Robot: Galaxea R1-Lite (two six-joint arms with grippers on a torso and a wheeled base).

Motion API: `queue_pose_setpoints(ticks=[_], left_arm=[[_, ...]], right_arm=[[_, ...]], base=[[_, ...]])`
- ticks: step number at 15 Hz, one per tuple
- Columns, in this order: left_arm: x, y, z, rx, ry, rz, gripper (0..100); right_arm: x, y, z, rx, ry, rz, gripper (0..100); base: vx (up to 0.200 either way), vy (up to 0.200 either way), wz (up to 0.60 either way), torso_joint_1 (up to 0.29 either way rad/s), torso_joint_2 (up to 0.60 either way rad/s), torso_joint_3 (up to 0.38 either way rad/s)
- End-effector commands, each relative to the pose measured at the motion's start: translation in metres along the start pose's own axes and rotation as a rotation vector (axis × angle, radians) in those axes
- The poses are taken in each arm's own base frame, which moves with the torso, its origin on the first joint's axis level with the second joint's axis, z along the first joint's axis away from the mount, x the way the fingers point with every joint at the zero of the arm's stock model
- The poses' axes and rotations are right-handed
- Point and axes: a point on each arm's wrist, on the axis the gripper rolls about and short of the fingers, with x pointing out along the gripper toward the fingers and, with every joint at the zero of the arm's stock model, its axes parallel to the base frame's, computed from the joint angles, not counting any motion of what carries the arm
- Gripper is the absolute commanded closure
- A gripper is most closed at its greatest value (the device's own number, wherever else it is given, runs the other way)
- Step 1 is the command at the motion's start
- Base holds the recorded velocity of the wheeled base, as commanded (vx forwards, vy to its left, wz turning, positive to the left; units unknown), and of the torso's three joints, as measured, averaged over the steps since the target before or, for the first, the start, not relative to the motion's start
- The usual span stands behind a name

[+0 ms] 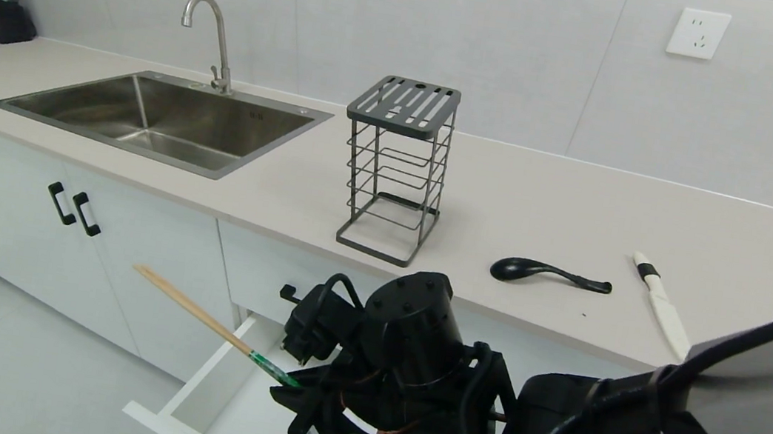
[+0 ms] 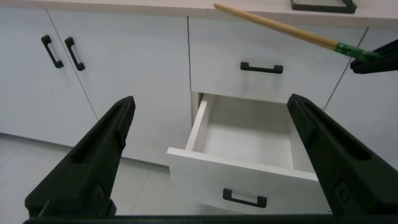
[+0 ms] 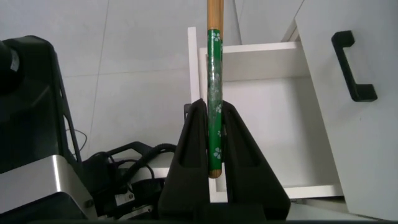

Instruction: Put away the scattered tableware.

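The right gripper [image 1: 293, 386] gripped the chopsticks [image 1: 195, 310] by their green end — shafts pointing left, above the open drawer [image 1: 234, 406] — while the left gripper [image 2: 211, 109] hung spread, empty.

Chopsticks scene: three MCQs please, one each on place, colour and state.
1. Where does the black spoon lie?
A in the sink
B on the counter
C on the floor

2. What colour is the gripped end of the chopsticks?
A red
B green
C blue

3. The drawer is:
A open
B shut
C taken out

Key:
1 B, it rests on the counter near the knife.
2 B, green shows inside the right end effector.
3 A, it is pulled out and its inside shows.
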Motion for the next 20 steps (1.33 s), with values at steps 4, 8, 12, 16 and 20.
queue_pose_setpoints(ticks=[4,8,12,16,20], left_arm=[[0.000,0.000,0.000,-0.001,0.002,-0.001,0],[0.000,0.000,0.000,-0.001,0.002,-0.001,0],[0.000,0.000,0.000,-0.001,0.002,-0.001,0],[0.000,0.000,0.000,-0.001,0.002,-0.001,0],[0.000,0.000,0.000,-0.001,0.002,0.001,0]], right_arm=[[0.013,-0.012,-0.013,0.006,0.040,-0.017,100],[0.028,-0.028,-0.018,-0.023,0.045,-0.040,100],[0.039,-0.034,-0.029,-0.033,0.075,-0.045,100],[0.049,-0.038,-0.039,-0.044,0.101,-0.047,100],[0.066,-0.045,-0.054,-0.058,0.135,-0.047,100]], base=[[0.000,0.000,0.00,-0.168,0.33,0.161],[0.000,0.000,0.00,-0.172,0.32,0.156],[0.000,0.000,0.00,-0.048,0.10,0.042],[0.000,0.000,0.00,0.000,0.00,0.000],[0.000,0.000,0.00,0.000,0.00,0.000]])
